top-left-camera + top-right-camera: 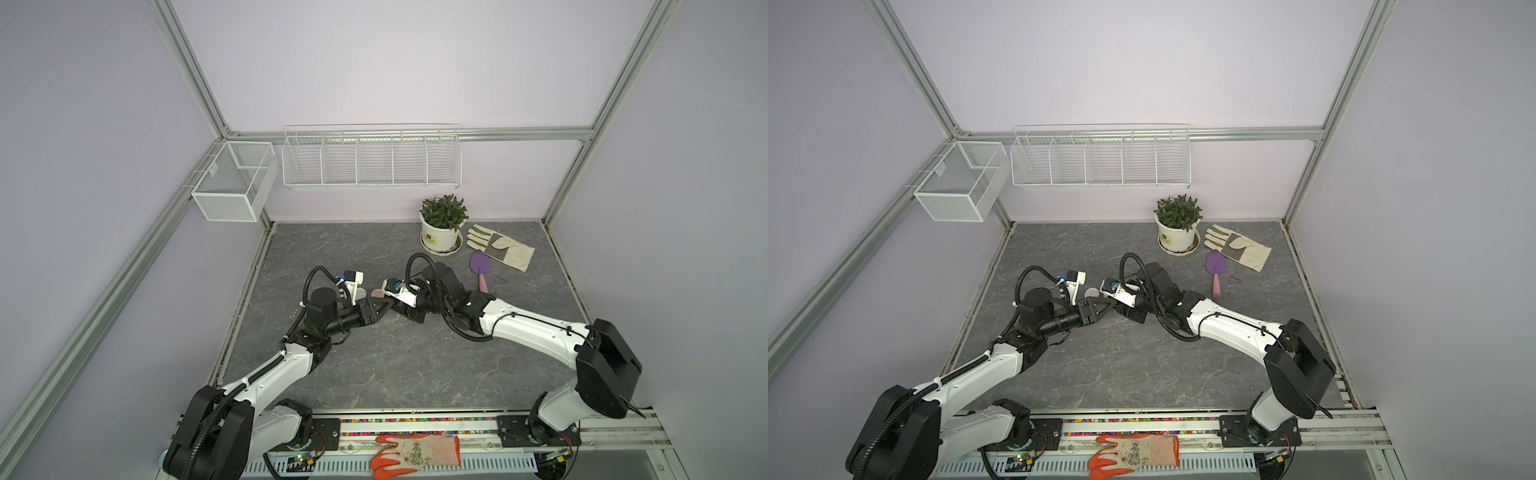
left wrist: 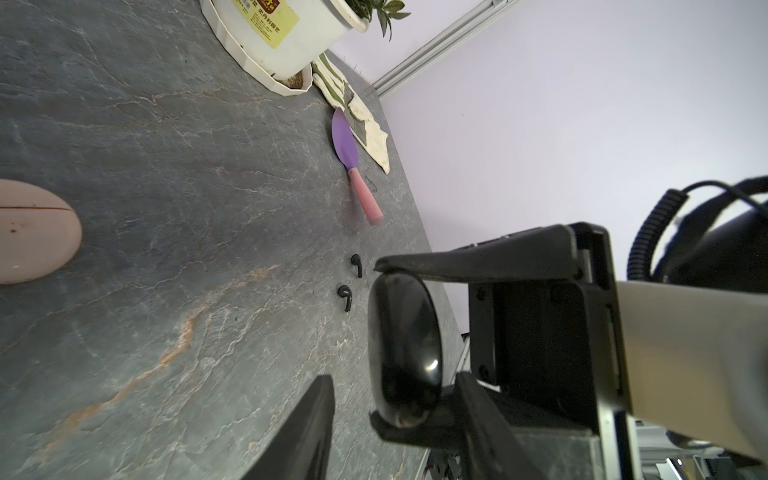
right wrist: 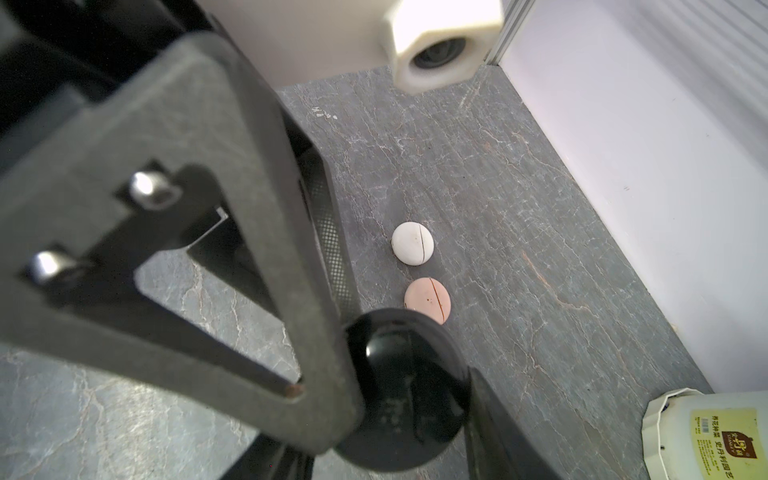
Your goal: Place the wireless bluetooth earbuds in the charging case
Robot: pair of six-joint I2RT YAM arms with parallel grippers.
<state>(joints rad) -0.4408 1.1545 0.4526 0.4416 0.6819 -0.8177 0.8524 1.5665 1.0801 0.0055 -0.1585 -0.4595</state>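
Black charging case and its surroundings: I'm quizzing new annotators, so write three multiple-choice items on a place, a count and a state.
1. Where is the black case?
A. lying free on the table
B. between the fingers of the right gripper
C. stacked on the pink case

2. How many black earbuds lie on the table?
A. one
B. two
C. four

3. The white case and pink case are:
A. both closed
B. both open
C. white open only

Answers: 1 B, a finger presses each side of it in the left wrist view; 2 B, two show there, side by side; 3 A, only a thin seam crosses each in the right wrist view.
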